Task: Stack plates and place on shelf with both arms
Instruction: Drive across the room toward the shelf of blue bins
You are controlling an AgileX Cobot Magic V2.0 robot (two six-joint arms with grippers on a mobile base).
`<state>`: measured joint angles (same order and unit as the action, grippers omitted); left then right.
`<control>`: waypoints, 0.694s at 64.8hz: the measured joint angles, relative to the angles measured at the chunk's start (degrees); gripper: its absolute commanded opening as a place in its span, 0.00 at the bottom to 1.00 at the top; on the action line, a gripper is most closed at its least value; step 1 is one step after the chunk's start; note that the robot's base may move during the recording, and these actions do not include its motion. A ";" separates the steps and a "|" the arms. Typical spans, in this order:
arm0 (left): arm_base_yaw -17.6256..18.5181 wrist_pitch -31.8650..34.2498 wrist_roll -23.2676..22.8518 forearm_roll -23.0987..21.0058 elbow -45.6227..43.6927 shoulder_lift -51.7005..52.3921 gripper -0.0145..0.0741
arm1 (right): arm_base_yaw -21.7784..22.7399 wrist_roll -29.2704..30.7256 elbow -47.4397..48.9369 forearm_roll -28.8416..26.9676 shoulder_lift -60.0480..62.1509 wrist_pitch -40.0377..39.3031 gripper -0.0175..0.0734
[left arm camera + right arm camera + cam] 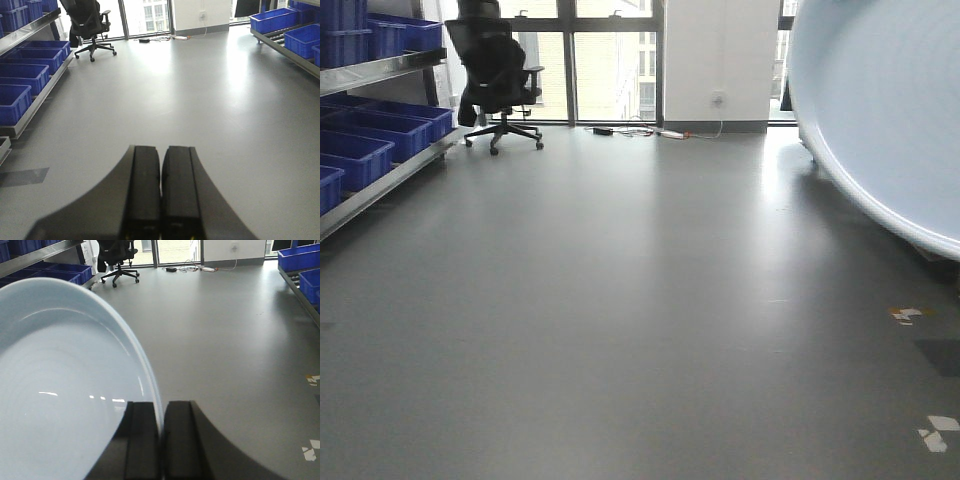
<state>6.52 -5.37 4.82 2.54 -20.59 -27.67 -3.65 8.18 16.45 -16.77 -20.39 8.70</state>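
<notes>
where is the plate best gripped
By its thin rim, coming edge-on from outside, one finger on each face. The plate is wide, shallow and glossy, so only the rim fits between fingers; the right gripper holds it that way.

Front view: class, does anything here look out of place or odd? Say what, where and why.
One plate looms at the upper right, tilted steeply in mid-air rather than lying flat, because the right gripper is shut on its rim. Some white scraps mark the floor at lower right.
</notes>
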 measured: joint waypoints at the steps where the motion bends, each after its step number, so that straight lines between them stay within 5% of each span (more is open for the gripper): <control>1: 0.00 0.00 0.00 0.00 0.00 0.00 0.26 | 0.00 0.00 0.00 0.00 0.00 0.00 0.25; 45: 0.00 0.00 0.00 0.00 0.00 0.00 0.26 | 0.00 0.00 0.00 0.00 0.00 0.00 0.25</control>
<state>6.52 -5.37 4.82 2.54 -20.59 -27.67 -3.65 8.18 16.45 -16.77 -20.39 8.70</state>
